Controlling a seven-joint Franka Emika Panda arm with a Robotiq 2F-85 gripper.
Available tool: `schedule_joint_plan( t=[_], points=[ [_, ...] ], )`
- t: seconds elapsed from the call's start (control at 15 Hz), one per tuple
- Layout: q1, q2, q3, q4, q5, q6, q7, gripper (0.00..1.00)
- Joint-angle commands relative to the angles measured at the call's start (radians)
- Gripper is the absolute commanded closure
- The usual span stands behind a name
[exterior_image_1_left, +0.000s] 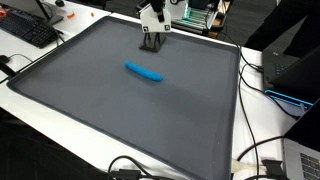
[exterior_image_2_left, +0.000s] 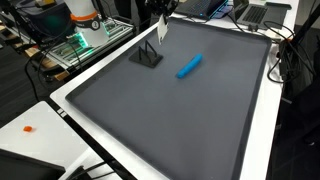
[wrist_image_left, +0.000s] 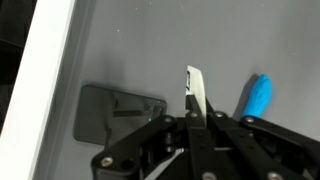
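Observation:
My gripper (wrist_image_left: 197, 120) is shut on a thin white flat piece (wrist_image_left: 196, 90), held upright well above the mat. It shows in both exterior views (exterior_image_1_left: 152, 22) (exterior_image_2_left: 161, 28) near the far edge of the grey mat (exterior_image_1_left: 120, 110). A dark flat stand (wrist_image_left: 118, 112) lies right below and beside the white piece, and shows in both exterior views (exterior_image_1_left: 151, 42) (exterior_image_2_left: 146, 55). A blue marker-like stick (exterior_image_1_left: 143, 72) lies on the mat a little apart from the stand; it also shows in an exterior view (exterior_image_2_left: 189, 66) and the wrist view (wrist_image_left: 257, 95).
The mat lies on a white table (exterior_image_2_left: 70, 90). A black keyboard (exterior_image_1_left: 30, 30) sits off one corner. Black cables (exterior_image_1_left: 258, 95) and a laptop (exterior_image_1_left: 300, 160) lie beside the mat. A small orange item (exterior_image_2_left: 28, 128) rests on the table. Equipment stands behind the arm (exterior_image_2_left: 85, 25).

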Motion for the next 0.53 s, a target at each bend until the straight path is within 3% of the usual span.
schedule_joint_plan(
  t=[0.0, 0.47],
  points=[
    [0.015, 0.007, 0.008, 0.087, -0.060, -0.135, -0.072, 0.99],
    [0.037, 0.091, 0.034, 0.251, -0.206, -0.262, -0.298, 0.99]
  ],
)
